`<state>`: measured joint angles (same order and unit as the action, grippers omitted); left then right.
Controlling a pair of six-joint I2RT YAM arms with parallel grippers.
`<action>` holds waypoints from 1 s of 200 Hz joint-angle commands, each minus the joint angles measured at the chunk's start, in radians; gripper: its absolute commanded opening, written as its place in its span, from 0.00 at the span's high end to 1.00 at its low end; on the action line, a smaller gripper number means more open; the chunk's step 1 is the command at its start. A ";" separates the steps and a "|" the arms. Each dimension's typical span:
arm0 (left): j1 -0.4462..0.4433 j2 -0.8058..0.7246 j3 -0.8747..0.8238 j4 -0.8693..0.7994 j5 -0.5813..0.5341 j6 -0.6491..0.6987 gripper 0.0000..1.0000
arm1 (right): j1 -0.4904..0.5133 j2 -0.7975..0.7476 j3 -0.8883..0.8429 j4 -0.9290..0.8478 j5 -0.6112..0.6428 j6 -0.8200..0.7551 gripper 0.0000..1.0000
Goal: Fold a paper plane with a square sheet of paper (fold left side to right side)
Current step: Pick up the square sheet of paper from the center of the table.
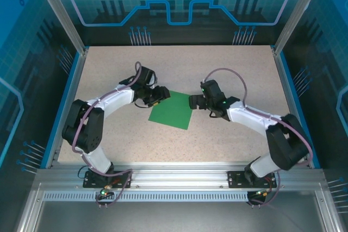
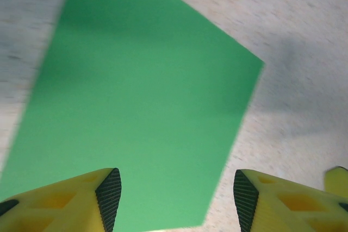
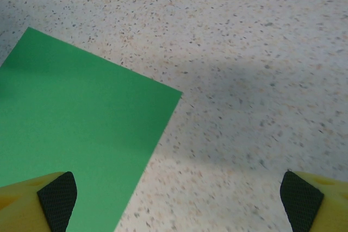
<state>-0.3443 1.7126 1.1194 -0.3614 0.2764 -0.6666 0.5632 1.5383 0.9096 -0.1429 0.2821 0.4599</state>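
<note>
The square sheet of paper [image 1: 173, 111] lies flat and unfolded on the speckled table, bright green, turned slightly like a diamond. My left gripper [image 1: 157, 97] hovers at its upper left edge, partly open. In the left wrist view the sheet [image 2: 136, 112] spreads under the left gripper [image 2: 174, 194], with nothing between the yellow fingers [image 2: 106, 196]. My right gripper [image 1: 193, 101] sits beside the sheet's upper right corner. In the right wrist view the right gripper [image 3: 178, 202] is wide open over bare table, with the sheet [image 3: 70, 134] under its left finger [image 3: 57, 199].
The speckled tabletop [image 1: 228, 74] is bounded by blue rails at left [image 1: 70, 96] and right [image 1: 291, 96]. An aluminium frame [image 1: 174, 177] runs along the near edge by the arm bases. Both arms curve inward toward the middle.
</note>
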 commanded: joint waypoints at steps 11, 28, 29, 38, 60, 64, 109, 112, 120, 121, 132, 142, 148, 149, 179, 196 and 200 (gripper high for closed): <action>0.018 0.032 -0.046 -0.047 -0.010 0.043 0.40 | 0.017 0.136 0.132 -0.054 -0.054 0.040 0.00; 0.018 0.057 -0.050 -0.045 -0.007 0.047 0.41 | 0.019 0.212 0.202 -0.079 -0.077 0.039 0.00; 0.018 0.059 -0.050 -0.044 -0.006 0.047 0.41 | 0.019 0.217 0.205 -0.080 -0.077 0.039 0.00; 0.018 0.070 -0.051 -0.044 -0.004 0.047 0.41 | 0.022 0.253 0.237 -0.093 -0.083 0.037 0.00; 0.018 0.091 -0.055 -0.041 0.007 0.050 0.41 | 0.025 0.325 0.300 -0.128 -0.073 0.040 0.00; 0.018 0.095 -0.057 -0.042 0.008 0.049 0.41 | 0.026 0.336 0.309 -0.132 -0.073 0.042 0.00; 0.016 0.119 -0.074 -0.036 0.013 0.053 0.42 | 0.039 0.422 0.366 -0.141 -0.082 0.037 0.00; 0.017 0.119 -0.076 -0.036 0.012 0.051 0.42 | 0.039 0.425 0.368 -0.141 -0.083 0.037 0.00; 0.016 0.122 -0.079 -0.035 0.010 0.051 0.42 | 0.043 0.436 0.371 -0.142 -0.084 0.039 0.00; 0.016 0.122 -0.079 -0.035 0.010 0.051 0.42 | 0.043 0.437 0.372 -0.142 -0.084 0.039 0.00; 0.017 0.126 -0.084 -0.034 0.013 0.051 0.42 | 0.047 0.449 0.377 -0.143 -0.087 0.038 0.00; 0.016 0.129 -0.084 -0.033 0.012 0.051 0.42 | 0.049 0.460 0.383 -0.147 -0.091 0.037 0.00; 0.016 0.131 -0.086 -0.034 0.012 0.053 0.42 | 0.052 0.466 0.387 -0.151 -0.094 0.038 0.00; 0.016 0.131 -0.086 -0.033 0.012 0.053 0.42 | 0.052 0.467 0.388 -0.152 -0.095 0.038 0.00; 0.017 0.139 -0.086 -0.029 0.014 0.052 0.43 | 0.070 0.493 0.401 -0.170 -0.109 0.037 0.00; 0.015 0.140 -0.087 -0.025 0.017 0.051 0.43 | 0.082 0.499 0.405 -0.179 -0.122 0.037 0.00; 0.015 0.139 -0.087 -0.024 0.017 0.050 0.43 | 0.084 0.499 0.404 -0.180 -0.125 0.037 0.00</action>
<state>-0.3252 1.8202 1.0630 -0.3756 0.2764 -0.6441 0.6090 2.0056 1.2922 -0.2806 0.2020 0.4870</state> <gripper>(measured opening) 0.573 0.997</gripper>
